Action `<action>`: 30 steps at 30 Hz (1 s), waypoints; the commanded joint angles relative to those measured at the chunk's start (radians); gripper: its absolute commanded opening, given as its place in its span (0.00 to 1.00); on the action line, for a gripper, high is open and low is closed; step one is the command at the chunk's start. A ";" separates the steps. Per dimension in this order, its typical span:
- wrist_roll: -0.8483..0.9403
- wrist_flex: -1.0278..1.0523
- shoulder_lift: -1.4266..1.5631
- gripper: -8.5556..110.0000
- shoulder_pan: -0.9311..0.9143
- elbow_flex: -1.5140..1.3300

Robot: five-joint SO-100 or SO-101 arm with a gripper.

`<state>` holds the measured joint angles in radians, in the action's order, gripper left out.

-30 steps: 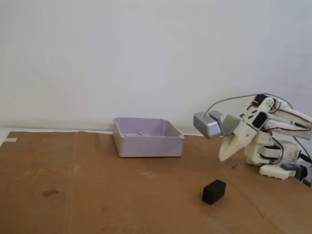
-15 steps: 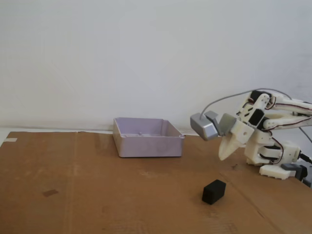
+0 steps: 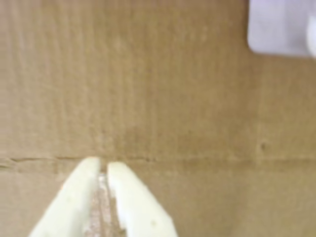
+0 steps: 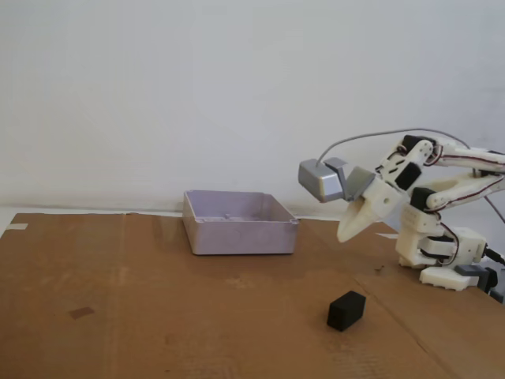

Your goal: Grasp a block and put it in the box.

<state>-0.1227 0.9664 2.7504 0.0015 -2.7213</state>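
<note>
In the fixed view the grey box (image 4: 239, 223) stands open-topped on the cardboard-covered bench (image 4: 158, 316). The black block (image 4: 346, 310) lies on the bench in front of the box and to its right, well apart from it, with bare cardboard between them. The tool (image 4: 346, 234) hangs in the air just right of the box, above and behind the block, tips pointing down. In the wrist view the tool (image 3: 103, 168) is clenched with nothing in it, and a corner of the box (image 3: 276, 27) shows at upper right.
</note>
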 commanded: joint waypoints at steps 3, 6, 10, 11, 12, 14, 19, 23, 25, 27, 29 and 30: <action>0.003 -0.103 -0.081 0.07 0.063 0.176; 0.003 -0.118 -0.130 0.07 0.081 0.232; 0.003 -0.118 -0.199 0.07 0.101 0.322; 0.005 -0.118 -0.219 0.07 0.107 0.347; 0.005 -0.118 -0.239 0.07 0.117 0.370; 0.005 -0.118 -0.284 0.07 0.133 0.416; 0.005 -0.118 -0.394 0.07 0.179 0.514; 0.005 -0.118 -0.468 0.07 0.215 0.575; 0.005 -0.118 -0.497 0.07 0.232 0.604; 0.005 -0.118 -0.525 0.07 0.249 0.630; 0.005 -0.118 -0.548 0.07 0.265 0.657; 0.005 -0.118 -0.560 0.07 0.273 0.667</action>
<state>-0.1243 0.8928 2.1905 0.2500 -2.1997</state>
